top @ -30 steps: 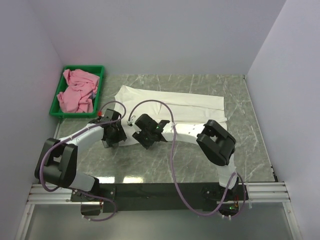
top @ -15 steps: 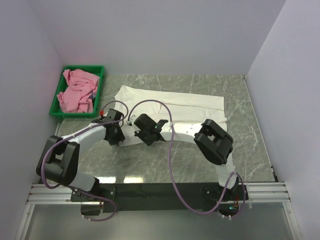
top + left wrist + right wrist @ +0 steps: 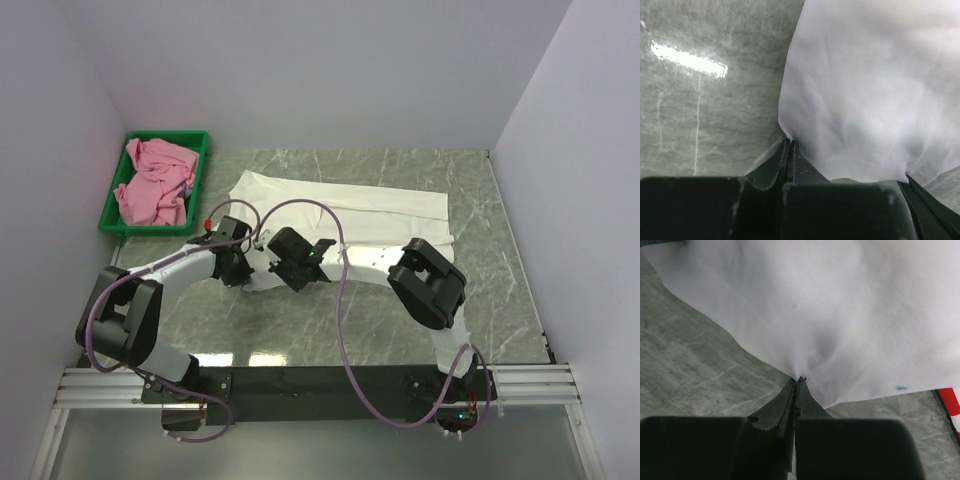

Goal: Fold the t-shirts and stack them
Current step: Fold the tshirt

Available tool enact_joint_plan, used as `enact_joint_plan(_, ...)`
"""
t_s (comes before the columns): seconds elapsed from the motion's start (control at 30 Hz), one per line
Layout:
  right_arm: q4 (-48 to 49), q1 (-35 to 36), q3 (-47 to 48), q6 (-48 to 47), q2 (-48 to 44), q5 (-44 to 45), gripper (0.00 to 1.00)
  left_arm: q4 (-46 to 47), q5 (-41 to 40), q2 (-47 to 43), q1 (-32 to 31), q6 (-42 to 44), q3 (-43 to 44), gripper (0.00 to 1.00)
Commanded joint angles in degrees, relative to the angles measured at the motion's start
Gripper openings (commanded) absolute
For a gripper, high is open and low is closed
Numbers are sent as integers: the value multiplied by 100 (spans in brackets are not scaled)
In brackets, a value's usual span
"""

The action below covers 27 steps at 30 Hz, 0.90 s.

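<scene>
Grey marbled table (image 3: 400, 330), walled in white, carries a white shirt (image 3: 380, 210) lying flat across its middle as a wide band. The left gripper (image 3: 790, 142) has its fingers pressed fully together, pinching the near left edge of the white shirt, where the cloth puckers. Just to its right, the right gripper (image 3: 799, 380) is closed the same way on that near edge. A pink shirt (image 3: 155, 185) lies crumpled in a green tray (image 3: 200, 172) at the far left.
</scene>
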Motion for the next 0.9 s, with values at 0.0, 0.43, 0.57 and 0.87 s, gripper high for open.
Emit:
enact_joint_plan(0.0,50,-55,185,37,-85,49,0,-273,96,-140,-47,-112,243,1)
enact_joint_plan(0.43,-336,-1056,1538,-200,81,479,0,-370,25,922,321,643,2966,1)
enact_joint_plan(0.57,-354,-1276,2021,-402,353,751,0,-212,122,1414,480,802,3653,1)
enact_joint_plan(0.87,-231,-1698,3040,-876,1162,1209,0,517,395,2407,664,1074,4559,1)
